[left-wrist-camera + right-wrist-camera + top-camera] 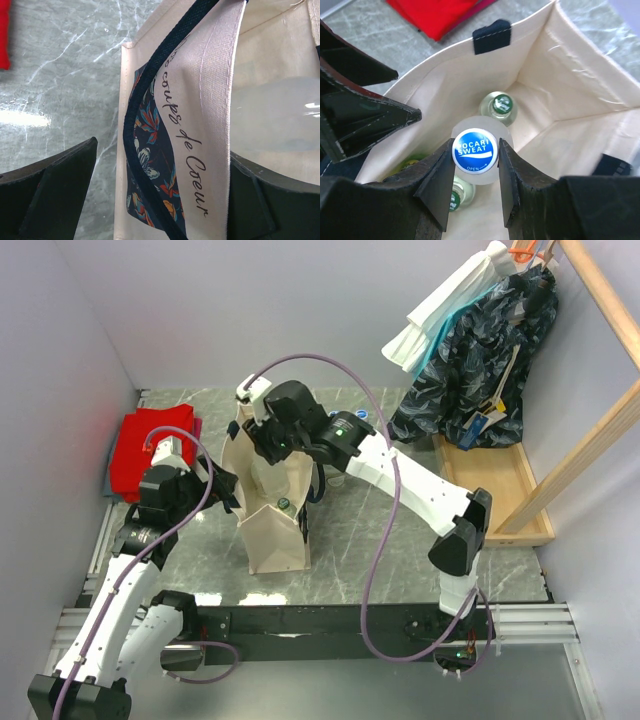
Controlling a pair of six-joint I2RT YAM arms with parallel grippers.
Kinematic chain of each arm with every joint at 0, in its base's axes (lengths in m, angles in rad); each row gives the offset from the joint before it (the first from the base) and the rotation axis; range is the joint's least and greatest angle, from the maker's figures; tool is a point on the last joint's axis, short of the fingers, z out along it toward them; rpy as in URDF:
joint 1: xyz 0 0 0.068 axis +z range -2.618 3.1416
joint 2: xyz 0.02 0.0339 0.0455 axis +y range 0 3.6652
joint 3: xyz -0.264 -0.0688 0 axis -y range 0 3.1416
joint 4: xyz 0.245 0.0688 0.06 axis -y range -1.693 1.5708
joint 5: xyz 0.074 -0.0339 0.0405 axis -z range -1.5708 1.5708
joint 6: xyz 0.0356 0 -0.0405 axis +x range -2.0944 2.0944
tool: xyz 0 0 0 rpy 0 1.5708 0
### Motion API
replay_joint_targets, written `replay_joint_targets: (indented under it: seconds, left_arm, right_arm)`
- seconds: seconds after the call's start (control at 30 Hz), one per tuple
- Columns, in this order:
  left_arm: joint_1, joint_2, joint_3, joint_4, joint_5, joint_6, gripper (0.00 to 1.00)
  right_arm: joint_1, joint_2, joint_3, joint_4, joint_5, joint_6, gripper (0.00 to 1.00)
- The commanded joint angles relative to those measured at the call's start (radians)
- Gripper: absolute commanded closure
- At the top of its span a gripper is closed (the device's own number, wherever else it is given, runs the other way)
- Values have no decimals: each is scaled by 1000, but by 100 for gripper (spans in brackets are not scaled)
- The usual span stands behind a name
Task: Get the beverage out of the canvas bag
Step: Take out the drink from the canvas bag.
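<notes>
Straddling a side wall of the canvas bag (275, 530) on the worktop (350, 530), the left fingers (55, 195) stand wide apart with a gap showing outside the cloth, pinching nothing that I can see. Inside the bag the Pocari Sweat bottle (474, 151) stands upright, cap up, and the right fingers (440, 185) are closed on its neck from either side. Its long axis points out through the open mouth, so the right fingers, being on it, should draw straight up along that line.

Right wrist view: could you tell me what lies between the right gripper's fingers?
The Pocari Sweat bottle, blue cap up, sits clamped between the right gripper's fingers inside the canvas bag, shown in the right wrist view.
</notes>
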Motion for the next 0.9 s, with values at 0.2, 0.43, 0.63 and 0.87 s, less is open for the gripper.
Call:
replay_joint_targets:
  seconds: [0.2, 0.43, 0.63, 0.87]
  left_arm:
    - [-3, -8, 7, 7, -16, 19, 2]
    - [-3, -11, 4, 15, -10, 17, 2]
    - [-3, -2, 7, 17, -7, 20, 2]
    - [-3, 3, 9, 15, -8, 20, 2]
  right_arm:
    - [-2, -150, 79, 220, 56, -43, 100]
    - [-2, -168, 90, 229, 78, -63, 100]
    - [-2, -184, 96, 248, 102, -83, 100]
    - [-2, -211, 83, 278, 113, -93, 100]
